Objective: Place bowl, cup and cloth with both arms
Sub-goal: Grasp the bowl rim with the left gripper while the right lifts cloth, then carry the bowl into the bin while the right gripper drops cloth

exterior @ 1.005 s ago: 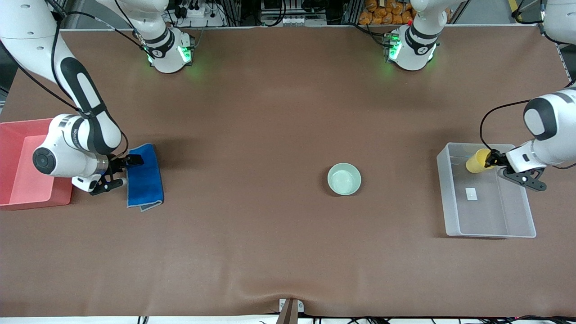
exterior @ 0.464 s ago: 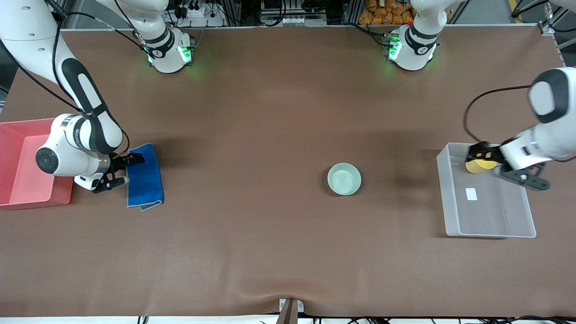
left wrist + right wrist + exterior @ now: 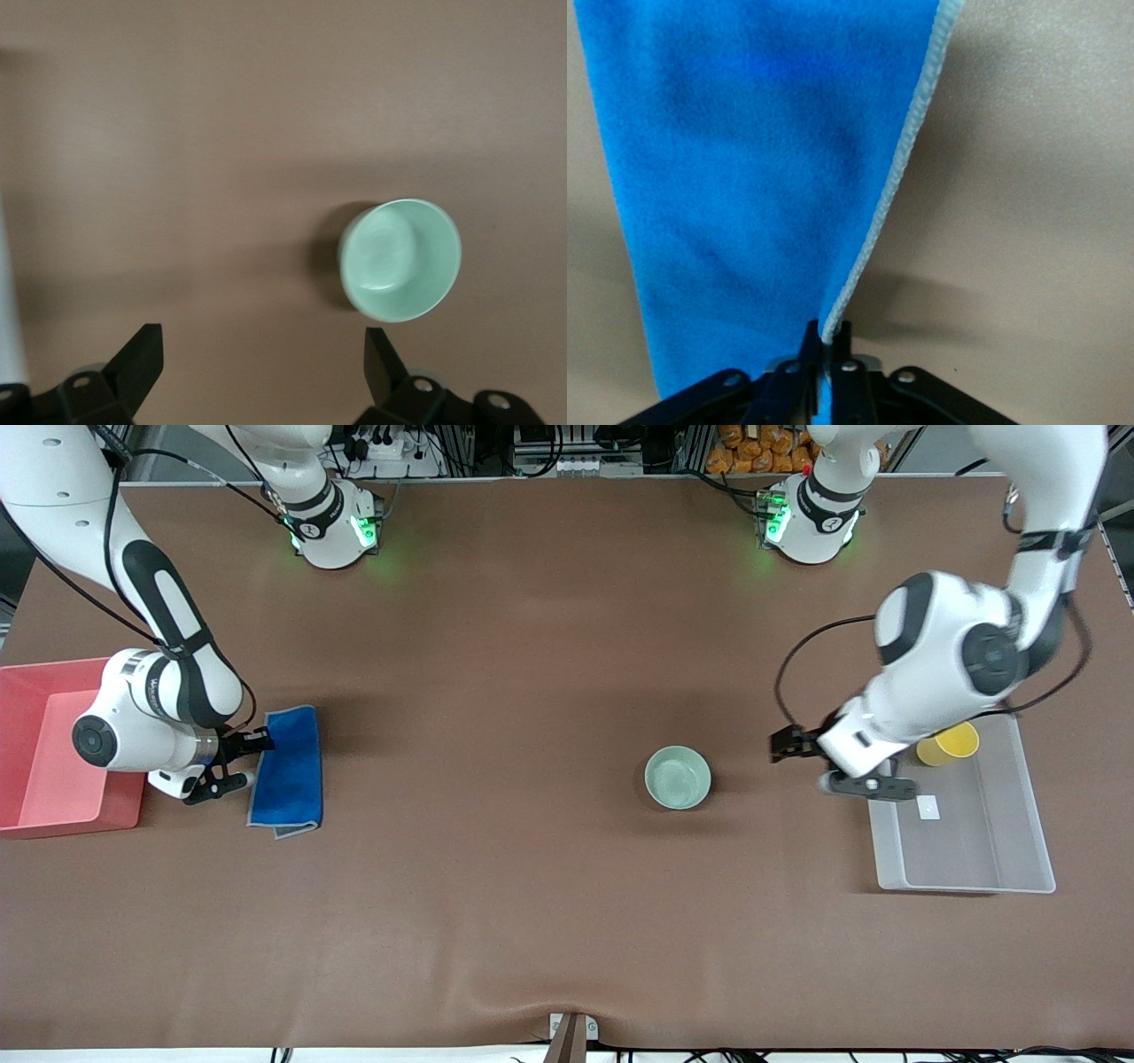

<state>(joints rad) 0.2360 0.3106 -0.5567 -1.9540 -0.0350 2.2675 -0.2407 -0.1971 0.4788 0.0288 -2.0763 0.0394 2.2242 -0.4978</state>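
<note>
Brown covering lies flat over the whole surface (image 3: 496, 886), with the two arm bases along its edge farthest from the front camera. At the right arm's end stands a red tray (image 3: 35, 815), and just beside it the right tool (image 3: 232, 760) is low at the surface, its fingers pinched together on the grey-edged border of the cloth (image 3: 288, 771). The blue cloth lies flat on the surface, and the right wrist view shows its edge caught between the closed fingers. Near the middle, a little toward the left arm's end, the bowl (image 3: 678, 777) sits upright and alone on the surface. The left tool (image 3: 802, 757) hangs over the bare surface between the bowl and a clear plastic bin (image 3: 1019, 868), its fingers spread wide and holding nothing. The cup (image 3: 948, 743) stands in the bin, at its end farther from the front camera.
</note>
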